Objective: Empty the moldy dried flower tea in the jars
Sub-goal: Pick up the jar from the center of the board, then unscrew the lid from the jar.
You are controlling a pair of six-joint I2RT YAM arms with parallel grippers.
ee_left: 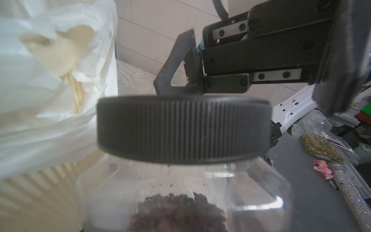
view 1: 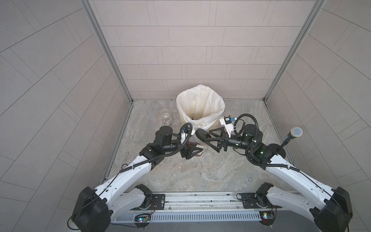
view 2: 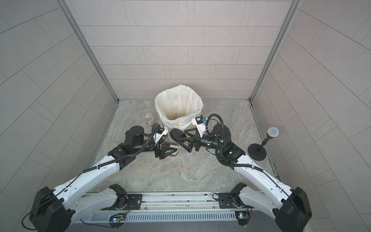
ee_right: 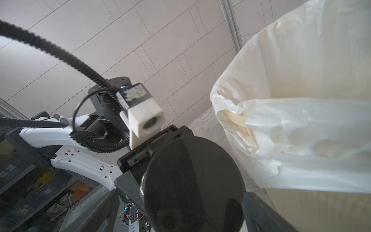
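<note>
The black lid (ee_left: 183,128) looms over the mouth of the squat jar (ee_left: 180,192) — moldy dried flower tea (ee_left: 178,213) heaped dark at its bottom. The left tool (view 1: 195,147) pinches that jar just before the lined bin (view 1: 218,112); the right tool (view 1: 207,138) stands spread around the lid.

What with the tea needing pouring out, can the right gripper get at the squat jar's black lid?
Probably yes: the right gripper straddles the black lid, jaws wide; the left gripper holds the squat jar lower down.
</note>
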